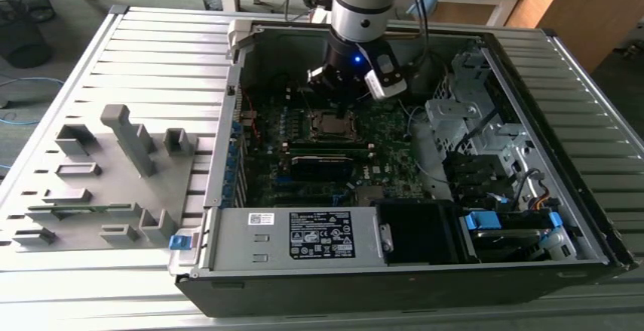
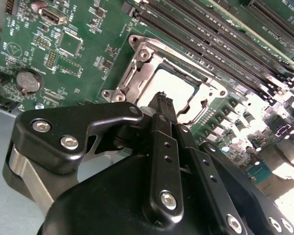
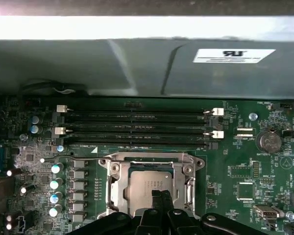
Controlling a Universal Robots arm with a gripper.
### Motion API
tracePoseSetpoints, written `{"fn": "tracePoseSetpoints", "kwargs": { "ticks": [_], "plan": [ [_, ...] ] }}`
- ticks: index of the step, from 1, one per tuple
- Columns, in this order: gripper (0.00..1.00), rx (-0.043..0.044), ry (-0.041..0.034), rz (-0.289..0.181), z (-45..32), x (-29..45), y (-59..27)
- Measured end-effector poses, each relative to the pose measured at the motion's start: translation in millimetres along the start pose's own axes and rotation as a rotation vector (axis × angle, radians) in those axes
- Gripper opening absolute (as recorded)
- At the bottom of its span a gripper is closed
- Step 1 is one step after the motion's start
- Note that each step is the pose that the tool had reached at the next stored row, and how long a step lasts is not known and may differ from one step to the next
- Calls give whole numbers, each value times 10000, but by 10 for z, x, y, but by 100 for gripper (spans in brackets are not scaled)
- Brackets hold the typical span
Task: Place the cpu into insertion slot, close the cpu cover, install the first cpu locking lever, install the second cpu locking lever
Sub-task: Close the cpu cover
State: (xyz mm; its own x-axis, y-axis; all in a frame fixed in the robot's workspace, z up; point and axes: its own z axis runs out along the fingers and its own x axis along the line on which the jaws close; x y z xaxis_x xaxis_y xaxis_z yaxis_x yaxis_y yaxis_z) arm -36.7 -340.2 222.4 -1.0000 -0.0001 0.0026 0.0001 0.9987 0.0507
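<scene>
The cpu (image 3: 148,182) lies flat in the motherboard socket, its silver-grey top showing through the window of the cpu cover (image 3: 112,172). The cover frame lies down around the chip in both wrist views, cpu (image 2: 179,88) and cpu cover (image 2: 137,68). My gripper (image 3: 161,196) hangs just above the chip's near edge, fingers pressed together with nothing between them. In the second wrist view the gripper (image 2: 161,99) tips point at the socket edge. A thin lever wire (image 3: 71,159) runs out sideways from the socket. In the exterior view the gripper (image 1: 338,103) hovers over the socket (image 1: 329,124).
Memory slots (image 3: 137,125) run along one side of the socket, a row of capacitors (image 3: 55,191) along another. The open computer case (image 1: 231,44) walls surround the board; a power supply (image 1: 292,234) and drive cages (image 1: 473,120) stand nearby. A grey fixture rack (image 1: 111,173) sits at the exterior view's left.
</scene>
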Motion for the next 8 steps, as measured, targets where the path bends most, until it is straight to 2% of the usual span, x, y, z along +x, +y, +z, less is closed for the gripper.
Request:
{"fn": "tracePoseSetpoints", "kwargs": {
  "ticks": [8],
  "plan": [
    [11, 3, -46, -4, 49, 187, -3]
  ]
}}
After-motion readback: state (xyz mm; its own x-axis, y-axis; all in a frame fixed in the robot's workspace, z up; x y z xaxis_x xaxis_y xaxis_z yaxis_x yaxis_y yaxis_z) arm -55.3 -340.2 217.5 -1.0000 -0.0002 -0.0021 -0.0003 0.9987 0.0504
